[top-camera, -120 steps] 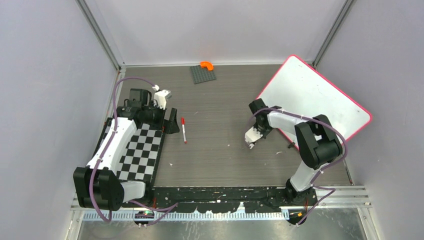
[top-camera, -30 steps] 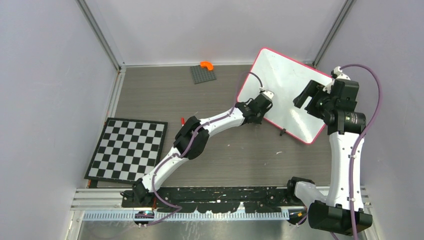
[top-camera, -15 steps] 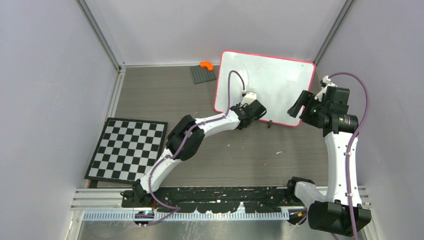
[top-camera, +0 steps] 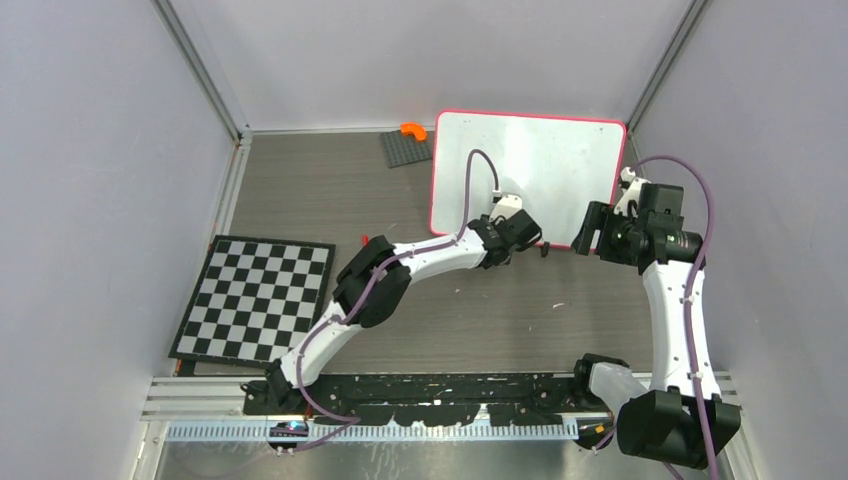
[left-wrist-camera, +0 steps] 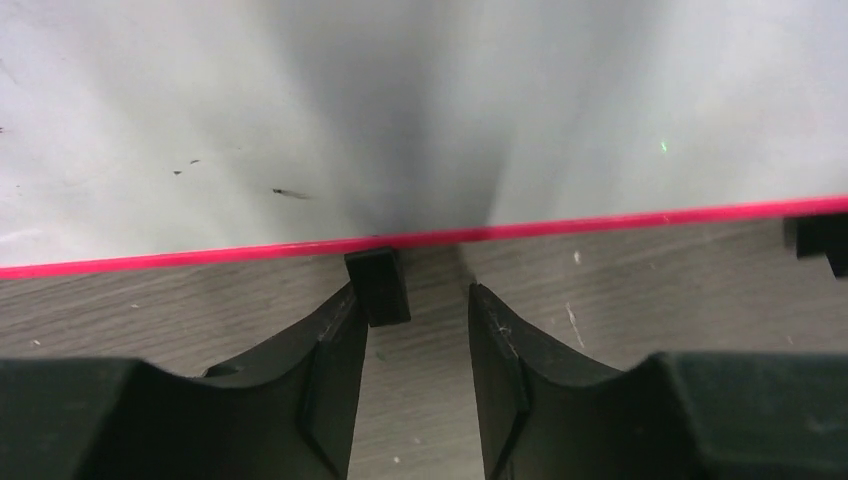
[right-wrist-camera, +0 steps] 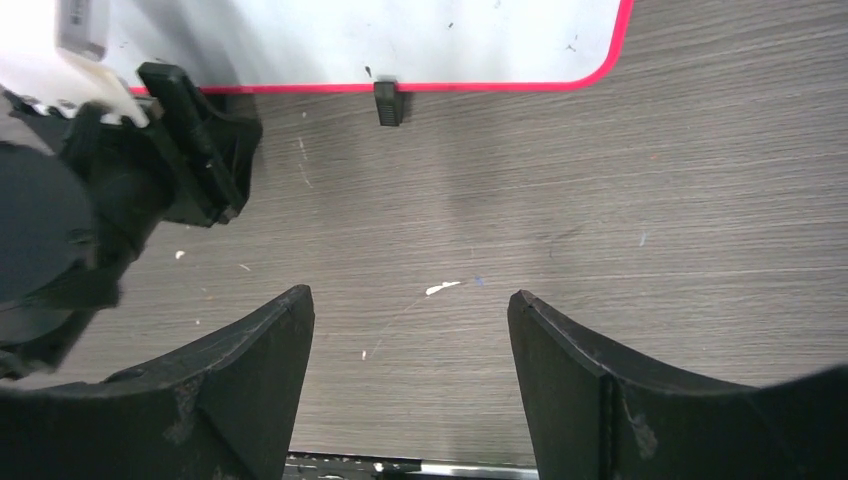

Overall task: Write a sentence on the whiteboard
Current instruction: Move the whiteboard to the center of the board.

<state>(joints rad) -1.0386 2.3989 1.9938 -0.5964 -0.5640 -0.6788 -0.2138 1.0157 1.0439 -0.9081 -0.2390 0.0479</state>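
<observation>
The whiteboard (top-camera: 530, 170) lies flat at the back right, its long edges parallel to the back wall. Its pink-red rim (left-wrist-camera: 200, 257) crosses the left wrist view. The sentence is out of view; the white face shows only faint specks. My left gripper (top-camera: 522, 238) (left-wrist-camera: 412, 295) is open at the board's near edge. A black clip (left-wrist-camera: 378, 285) touches its left fingertip, and bare table lies between the jaws. My right gripper (top-camera: 590, 228) (right-wrist-camera: 410, 298) hangs wide open over bare table by the board's near right corner. It looks at the board's edge (right-wrist-camera: 400, 40), a clip (right-wrist-camera: 386, 102) and the left gripper (right-wrist-camera: 190, 150).
A checkerboard mat (top-camera: 255, 298) lies at the left front. A red marker (top-camera: 365, 240) peeks out behind the left arm. A grey studded plate (top-camera: 405, 148) with an orange piece (top-camera: 412, 130) sits at the back. A second clip (left-wrist-camera: 820, 240) sticks out of the board's near edge.
The whiteboard has swung counter-clockwise until square with the back wall. The left gripper has opened off the clip on its near edge. The right gripper has risen.
</observation>
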